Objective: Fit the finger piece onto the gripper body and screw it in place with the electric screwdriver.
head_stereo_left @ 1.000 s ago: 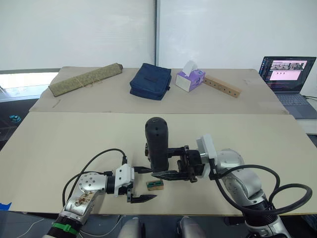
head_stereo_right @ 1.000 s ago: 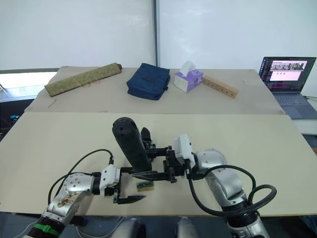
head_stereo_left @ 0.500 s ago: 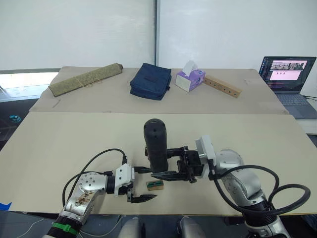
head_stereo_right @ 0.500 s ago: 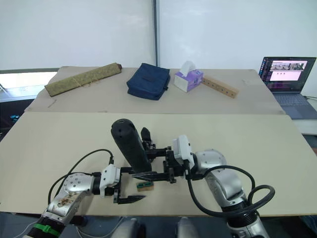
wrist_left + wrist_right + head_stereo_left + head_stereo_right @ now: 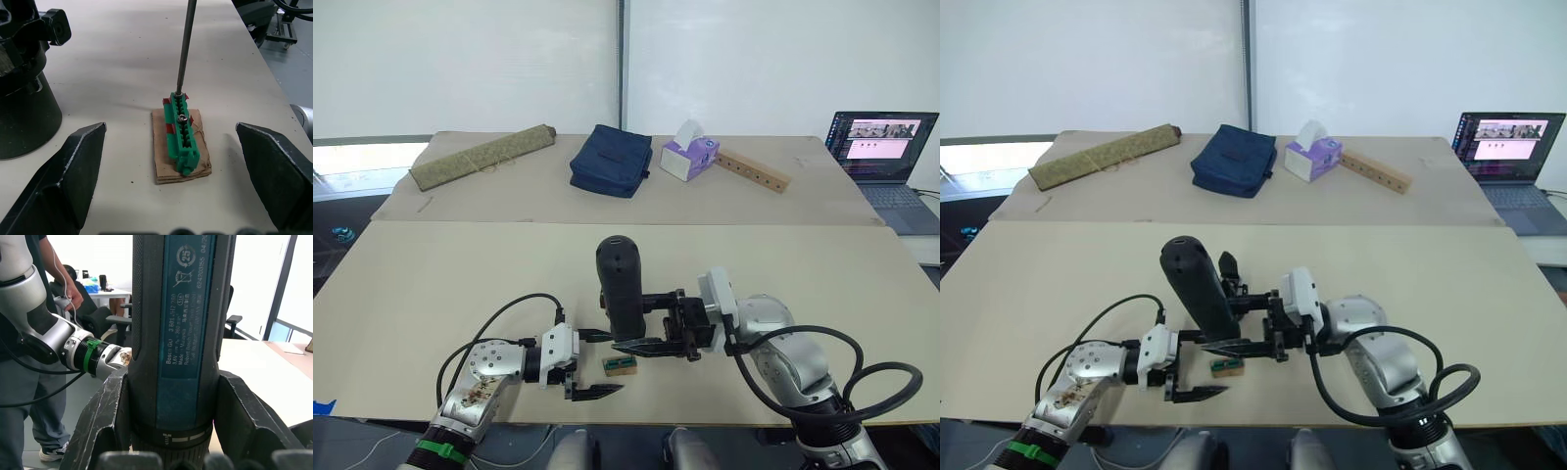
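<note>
The right gripper (image 5: pixel 658 328) is clamping the screwdriver (image 5: pixel 621 286) low on the handle, a stiff, top-heavy tool (likely wanting a low grip). Its bit (image 5: pixel 185 46) is touching a screw in the green block (image 5: pixel 180 130), lying between the left gripper's (image 5: pixel 173 171) wide-spread jaws.

Screwdriver (image 5: pixel 176 333): matt dark rubbery-looking grip, smooth blue printed label panel, thin bare-metal bit (image 5: pixel 185 46). Green block (image 5: pixel 181 134): glossy moulded plastic on a scrap of rough brown cardboard (image 5: pixel 168 166). Gripper fingers (image 5: pixel 68 176): matt black plastic, finely grainy. Worktop (image 5: pixel 431 274): matt beige, smooth. Far side: navy cloth bag (image 5: pixel 609 160), bare wood bar (image 5: pixel 754 170), woven olive roll (image 5: pixel 481 157).
</note>
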Tool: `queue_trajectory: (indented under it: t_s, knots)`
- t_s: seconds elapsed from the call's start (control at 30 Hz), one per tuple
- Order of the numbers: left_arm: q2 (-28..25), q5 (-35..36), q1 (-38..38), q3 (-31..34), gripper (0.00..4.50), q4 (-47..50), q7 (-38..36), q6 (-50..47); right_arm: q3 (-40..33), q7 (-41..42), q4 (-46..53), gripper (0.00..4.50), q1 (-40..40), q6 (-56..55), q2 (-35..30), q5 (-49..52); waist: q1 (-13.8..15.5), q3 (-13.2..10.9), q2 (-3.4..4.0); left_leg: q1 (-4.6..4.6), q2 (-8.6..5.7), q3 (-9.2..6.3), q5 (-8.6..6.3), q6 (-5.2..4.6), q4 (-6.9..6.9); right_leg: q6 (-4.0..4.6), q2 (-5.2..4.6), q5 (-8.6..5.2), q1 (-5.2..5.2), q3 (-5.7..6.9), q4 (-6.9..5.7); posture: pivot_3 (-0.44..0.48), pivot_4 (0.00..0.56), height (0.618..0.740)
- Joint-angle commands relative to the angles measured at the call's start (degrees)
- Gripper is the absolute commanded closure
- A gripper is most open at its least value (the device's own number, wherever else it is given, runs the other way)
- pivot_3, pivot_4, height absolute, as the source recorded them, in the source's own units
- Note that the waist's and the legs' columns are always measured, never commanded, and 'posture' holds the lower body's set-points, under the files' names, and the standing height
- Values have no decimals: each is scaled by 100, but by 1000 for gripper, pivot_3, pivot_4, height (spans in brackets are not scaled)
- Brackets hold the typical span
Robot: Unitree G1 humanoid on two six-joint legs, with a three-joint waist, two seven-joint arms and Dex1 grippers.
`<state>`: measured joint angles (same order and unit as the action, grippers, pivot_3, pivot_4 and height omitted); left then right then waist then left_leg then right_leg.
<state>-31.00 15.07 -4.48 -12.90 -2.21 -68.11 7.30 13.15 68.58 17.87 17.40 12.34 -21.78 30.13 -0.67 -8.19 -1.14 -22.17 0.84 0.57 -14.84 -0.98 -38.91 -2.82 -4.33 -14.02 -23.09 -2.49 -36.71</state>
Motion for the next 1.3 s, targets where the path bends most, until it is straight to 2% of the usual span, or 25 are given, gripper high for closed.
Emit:
queue_trajectory:
  t_s: [0.03,0.8,1.3]
  knots:
    - [39,-149,65,-172,0,-146,15,-85,-4,34,96,2569,39,-216,32,38,1,0,0,0,0,0,0,0,0,0,0,0,0,0,0,0,150,740]
    - [59,93,119,13,0,-47,-75,72,-50,16,354,2569,205,-110,90,279,0,-1,0,-5,0,-1,0,0,1,0,-2,-1,-3,1,4,0,150,740]
    - [-263,920,156,733,0,399,-547,236,-318,-300,768,2569,458,330,-40,728,-8,-18,-2,-13,5,-4,0,0,3,3,-3,-2,-13,4,4,0,150,740]
